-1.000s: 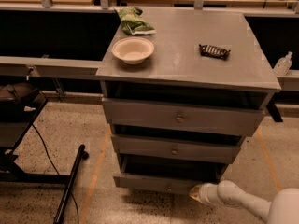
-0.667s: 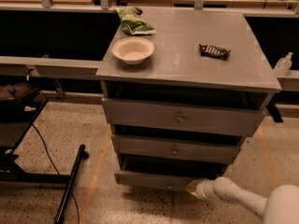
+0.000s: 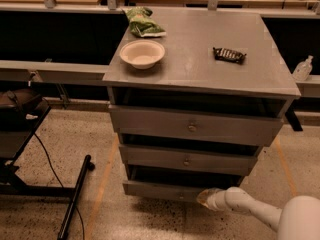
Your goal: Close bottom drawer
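Note:
The bottom drawer (image 3: 155,189) is the lowest of three grey drawers in the cabinet (image 3: 200,74). Its slim front stands a little out from the cabinet, with a dark gap above it. Its knob is just left of my gripper. My gripper (image 3: 206,197) reaches in from the lower right on a white arm (image 3: 260,211) and presses against the drawer front near its middle right. The middle drawer (image 3: 186,160) and top drawer (image 3: 192,127) show their round knobs.
On the cabinet top are a white bowl (image 3: 142,53), a green bag (image 3: 143,25) and a dark snack bar (image 3: 229,54). A black stand with a cable (image 3: 75,196) lies on the floor at the left. A bottle (image 3: 303,68) stands at the right.
My gripper has moved left along the floor toward the drawer front. The bottom drawer's front has slid back toward the cabinet.

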